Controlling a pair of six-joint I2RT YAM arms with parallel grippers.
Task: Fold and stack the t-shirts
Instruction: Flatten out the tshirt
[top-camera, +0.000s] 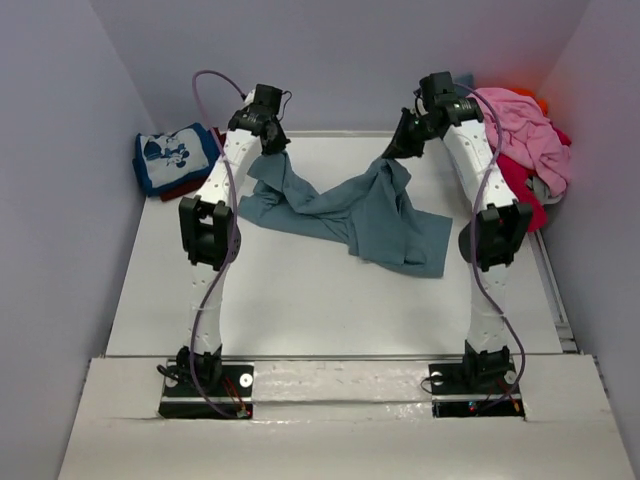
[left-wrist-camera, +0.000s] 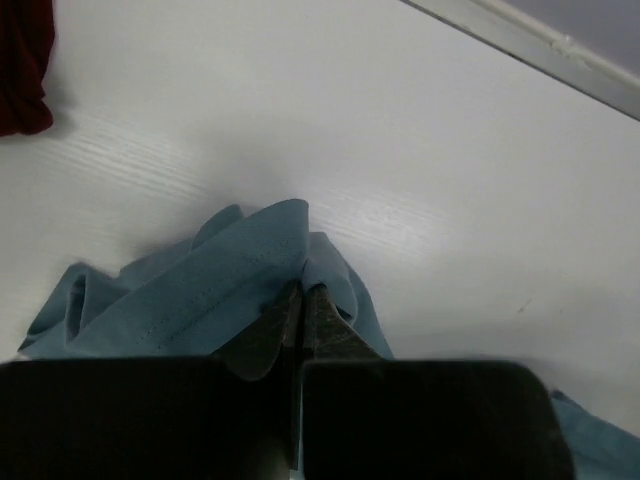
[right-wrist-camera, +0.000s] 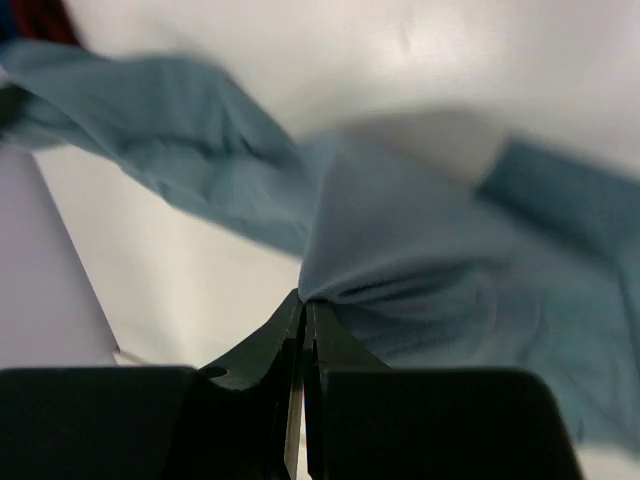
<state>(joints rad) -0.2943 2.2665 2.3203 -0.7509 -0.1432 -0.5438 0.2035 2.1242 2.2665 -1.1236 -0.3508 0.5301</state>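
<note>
A plain slate-blue t-shirt (top-camera: 370, 215) hangs between both arms over the far half of the white table (top-camera: 300, 300), sagging in the middle with its lower part lying on the surface. My left gripper (top-camera: 272, 143) is shut on the shirt's left end; in the left wrist view the cloth (left-wrist-camera: 200, 290) bunches at the left gripper (left-wrist-camera: 302, 290). My right gripper (top-camera: 398, 150) is shut on the shirt's right end, and cloth (right-wrist-camera: 430, 250) fans out from the pinched right gripper (right-wrist-camera: 305, 300). A folded blue t-shirt with white cartoon print (top-camera: 172, 157) lies at the far left on a dark red one (top-camera: 190, 187).
A loose heap of pink (top-camera: 525, 130), red (top-camera: 525, 185) and orange (top-camera: 530, 100) t-shirts sits at the far right corner. Grey walls close in the table on three sides. Dark red cloth (left-wrist-camera: 25, 60) shows at the left wrist view's top left.
</note>
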